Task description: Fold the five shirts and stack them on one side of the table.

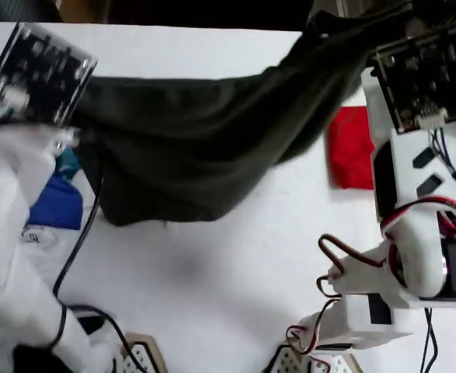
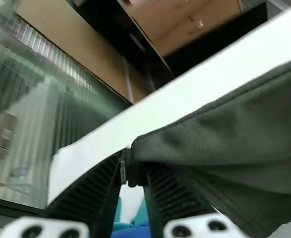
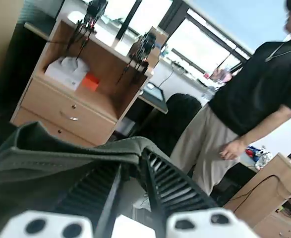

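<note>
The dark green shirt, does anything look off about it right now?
Nothing damaged. The dark green shirt hangs bunched between the left tool and right tool, each pinching an edge, and its middle sags in folds rather than spreading flat.

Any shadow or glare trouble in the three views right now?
High view: the green shirt throws a soft shadow on the white table, no glare. Left wrist view: even light on the shirt pinched in the left gripper. Right wrist view: bright windows behind leave the shirt in the right gripper dark.
</note>
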Robot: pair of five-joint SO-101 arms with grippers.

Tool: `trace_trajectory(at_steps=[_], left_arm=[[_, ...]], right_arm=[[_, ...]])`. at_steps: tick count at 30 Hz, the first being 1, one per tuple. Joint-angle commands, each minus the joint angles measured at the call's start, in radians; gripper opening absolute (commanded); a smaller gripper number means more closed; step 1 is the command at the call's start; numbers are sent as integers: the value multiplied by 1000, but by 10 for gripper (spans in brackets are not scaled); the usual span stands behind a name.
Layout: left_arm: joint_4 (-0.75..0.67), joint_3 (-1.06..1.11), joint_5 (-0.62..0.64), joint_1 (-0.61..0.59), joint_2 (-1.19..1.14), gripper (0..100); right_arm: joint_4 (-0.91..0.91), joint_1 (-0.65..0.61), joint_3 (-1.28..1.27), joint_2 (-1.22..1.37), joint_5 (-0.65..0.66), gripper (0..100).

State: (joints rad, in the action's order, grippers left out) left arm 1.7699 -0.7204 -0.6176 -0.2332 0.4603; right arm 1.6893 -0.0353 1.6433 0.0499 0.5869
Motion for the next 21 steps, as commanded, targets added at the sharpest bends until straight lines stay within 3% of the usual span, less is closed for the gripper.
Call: trace_trajectory(at_steps=[1,14,21], left_arm=[[8,-35,6,-6,74,24],[8,-35,6,-78,244,24],[-80,136,5,-72,117,24]], right_arm=[[7,22,-5,-104,8,21],[10,101,-417,-522,43,21],[-104,101,-807,-453,35,21]])
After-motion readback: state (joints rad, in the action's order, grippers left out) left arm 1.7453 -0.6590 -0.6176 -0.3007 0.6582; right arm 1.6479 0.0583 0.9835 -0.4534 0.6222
